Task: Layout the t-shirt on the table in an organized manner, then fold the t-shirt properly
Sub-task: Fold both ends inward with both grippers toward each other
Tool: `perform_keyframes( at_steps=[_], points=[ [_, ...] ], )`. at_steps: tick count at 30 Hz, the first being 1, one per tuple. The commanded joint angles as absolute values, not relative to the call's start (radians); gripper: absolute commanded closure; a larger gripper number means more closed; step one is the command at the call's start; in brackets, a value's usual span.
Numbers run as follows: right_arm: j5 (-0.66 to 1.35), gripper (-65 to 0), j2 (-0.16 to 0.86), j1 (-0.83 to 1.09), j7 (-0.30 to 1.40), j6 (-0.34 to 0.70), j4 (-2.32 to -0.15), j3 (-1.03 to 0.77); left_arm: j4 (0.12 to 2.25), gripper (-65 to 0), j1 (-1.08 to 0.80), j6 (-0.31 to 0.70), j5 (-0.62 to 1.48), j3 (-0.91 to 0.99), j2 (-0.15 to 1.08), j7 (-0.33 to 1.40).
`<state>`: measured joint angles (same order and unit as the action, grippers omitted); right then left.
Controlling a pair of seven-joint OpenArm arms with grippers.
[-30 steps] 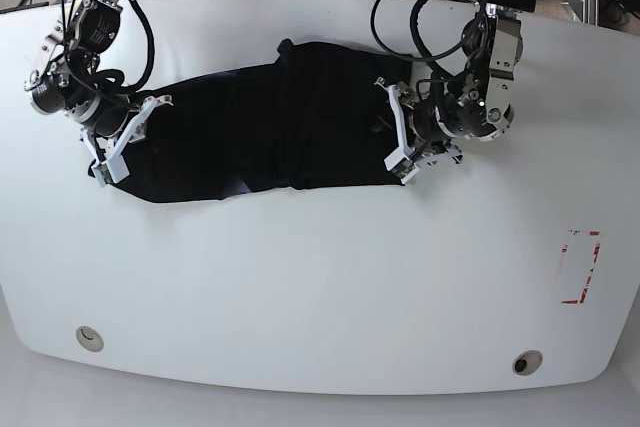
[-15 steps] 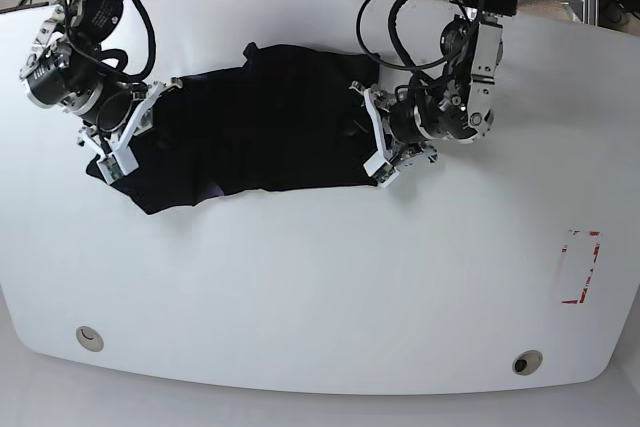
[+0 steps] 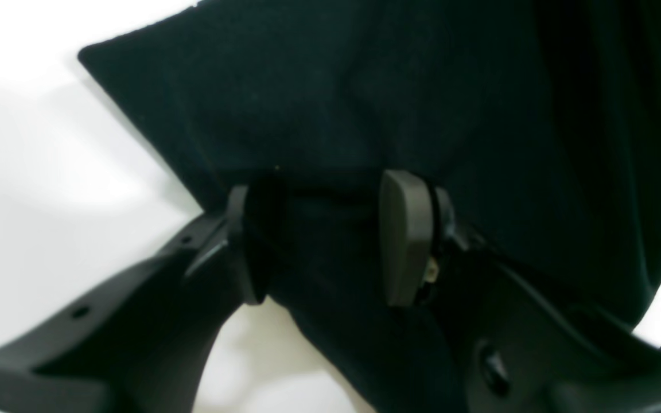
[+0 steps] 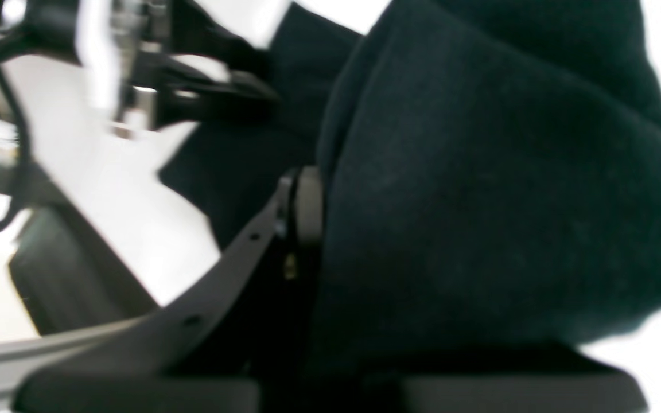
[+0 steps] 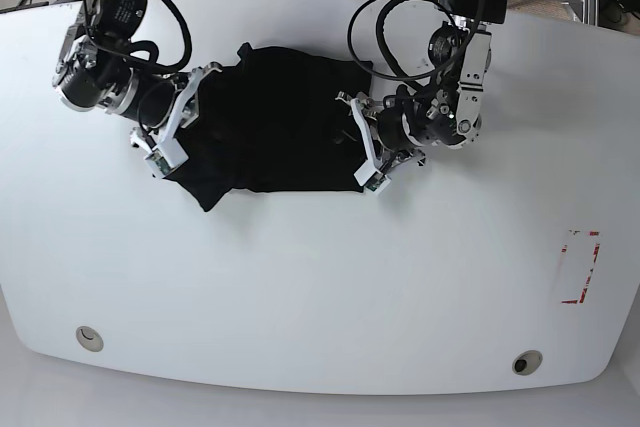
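Toward the far edge of the bench (image 5: pixel 300 287), a little left of its middle, the t-shirt (image 5: pixel 270 132) lies bunched into a dark, wrinkled mass, with 1 pointed corner trailing toward the near left. No print or lettering shows on the cloth in any view; only plain black fabric is visible.

2 arms work at its ends. At the shirt's right end, the left hand (image 5: pixel 365 147) sits with its white fingers spread across the cloth edge. From the left wrist camera, that hand (image 3: pixel 330 235) has its 2 pads apart, with black fabric filling the gap between them and draping over the nearer parts; the pads pinch no fold of the shirt (image 3: pixel 399 103), so it does not have hold of the cloth and is partly open.

At the shirt's left end, the right hand (image 5: pixel 172 137) lies against the cloth. Its wrist view is blurred: 1 finger (image 4: pixel 302 206) rests against a thick fold of the shirt (image 4: pixel 479 183), and the other finger is hidden beneath the fabric, but the hand is nearly closed and most likely grips the cloth.

Red tape marks (image 5: pixel 582 265) sit near the right edge of the bench, and 2 small round holes (image 5: pixel 526 362) lie near its near corners.
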<state>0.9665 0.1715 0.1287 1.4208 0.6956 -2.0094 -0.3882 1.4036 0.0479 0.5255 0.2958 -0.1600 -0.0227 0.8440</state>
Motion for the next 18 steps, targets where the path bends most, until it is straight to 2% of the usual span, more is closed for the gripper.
perform_keyframes(
  at_steps=[1, 18],
  points=[
    [0.995, 0.0, 0.173, 0.110, 1.396, 0.698, -2.029, -0.387, 1.388, -27.4, 0.042, 0.513, 0.245, -0.166, -0.036, 0.934],
    [0.975, -0.5, 0.148, 0.085, 1.357, 0.698, -2.017, -0.236, 1.369, -27.4, 0.050, 0.512, 0.249, -0.166, -0.041, 0.920]
  ],
)
